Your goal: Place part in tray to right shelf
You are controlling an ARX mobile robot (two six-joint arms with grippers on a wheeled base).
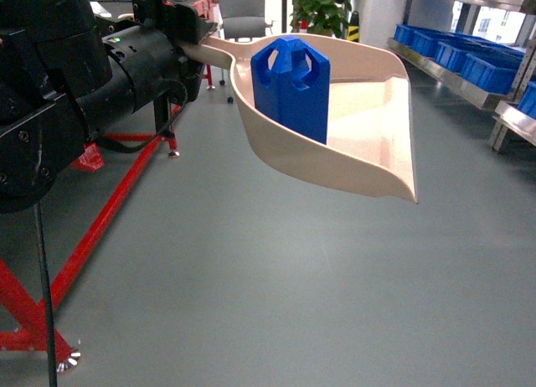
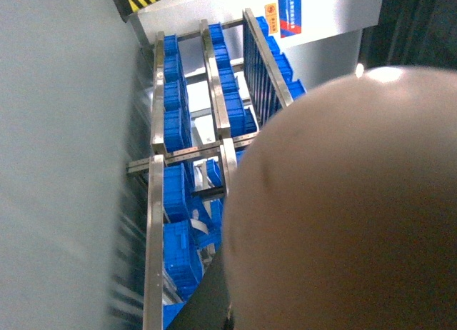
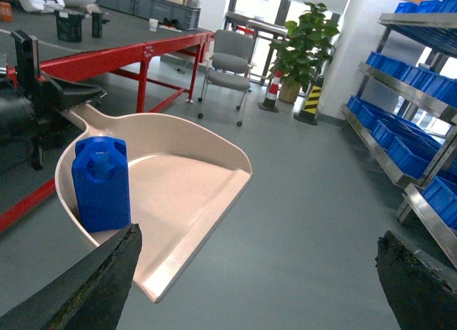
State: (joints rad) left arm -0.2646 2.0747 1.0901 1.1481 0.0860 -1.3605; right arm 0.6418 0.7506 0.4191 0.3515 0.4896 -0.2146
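Part [image 1: 293, 85] upright in tray [image 1: 368, 119]

Industrial workshop or warehouse-type lab: smooth grey floor [image 1: 276, 303], stainless-steel shelf [image 3: 414, 108] stocked with blue crates [image 3: 400, 155], red-framed bench [image 3: 114, 58], grey office chair [image 3: 230, 62], potted plant [image 3: 305, 41], hazard-striped post [image 3: 312, 101].

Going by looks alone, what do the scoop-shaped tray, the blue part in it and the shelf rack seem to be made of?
The tray: apparently moulded plastic, pale beige, smooth with a soft sheen along its curved walls. The part: likely hard plastic too, uniform saturated blue with crisp cut-out openings. The shelf: looks like bare metal, probably stainless steel, judging by its shiny grey rails.
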